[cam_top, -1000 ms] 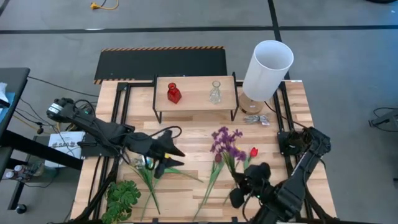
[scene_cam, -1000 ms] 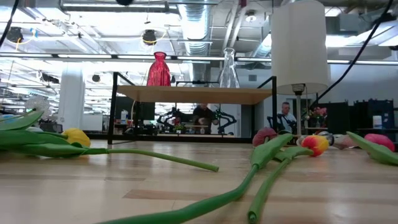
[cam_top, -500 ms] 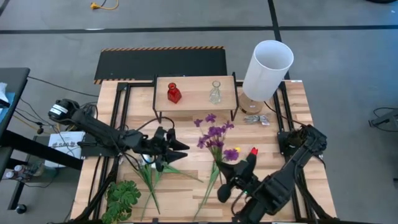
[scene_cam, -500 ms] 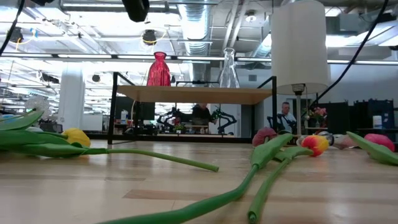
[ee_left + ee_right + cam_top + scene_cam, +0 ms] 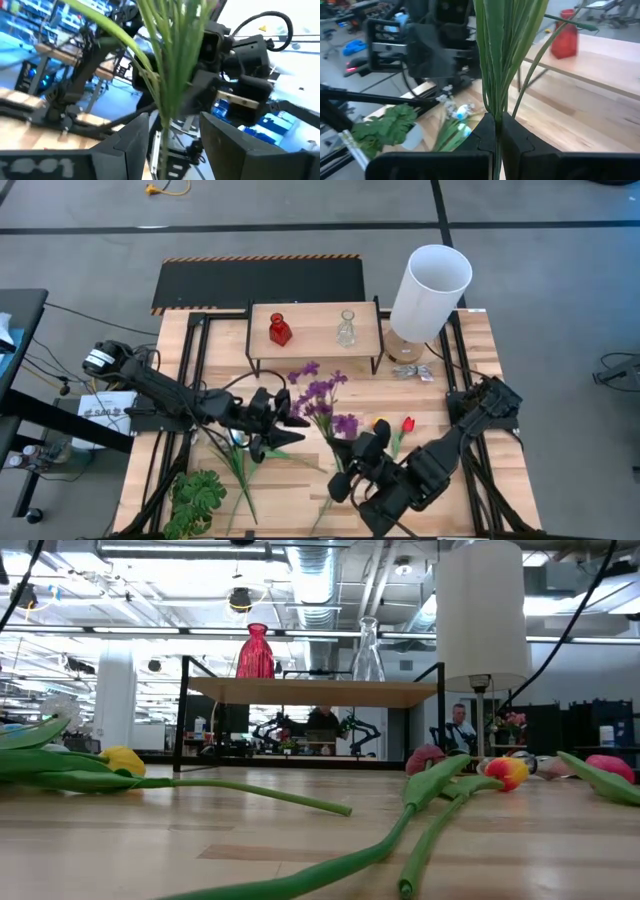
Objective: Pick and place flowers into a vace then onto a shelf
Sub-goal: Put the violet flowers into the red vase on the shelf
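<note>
The purple bunch (image 5: 320,395) is held clear of the table, over its middle, just in front of the shelf (image 5: 315,330). Its bundled green stems (image 5: 502,60) are clamped at their lower end in the right gripper (image 5: 496,131), whose fingers are pressed together on them. In the left wrist view the same stems (image 5: 172,65) stand upright just beyond the fingertips of the left gripper (image 5: 172,137), which stands parted before them; contact with the stems cannot be confirmed.

The step in hand is judged to be a transfer of the bunch between the two arms, or a steadying of it, ahead of insertion into a vase. No flower is seen in either vase: the red vase (image 5: 279,330) and the clear vase (image 5: 346,330) both stand empty on the shelf top. The task is therefore judged to be at an early stage.

Other flowers are left lying on the table: a red tulip and a yellow tulip to the right of the bunch, and long green stems (image 5: 240,475) toward the front. A leafy plant (image 5: 197,498) is noted at the front left corner and a white cylinder (image 5: 430,290) beside the shelf.

The next move is judged to require a firm closure of the left fingers before any release on the right, and then alignment of the stem ends with a narrow vase neck. A slip of the loose stems is the chief risk.
</note>
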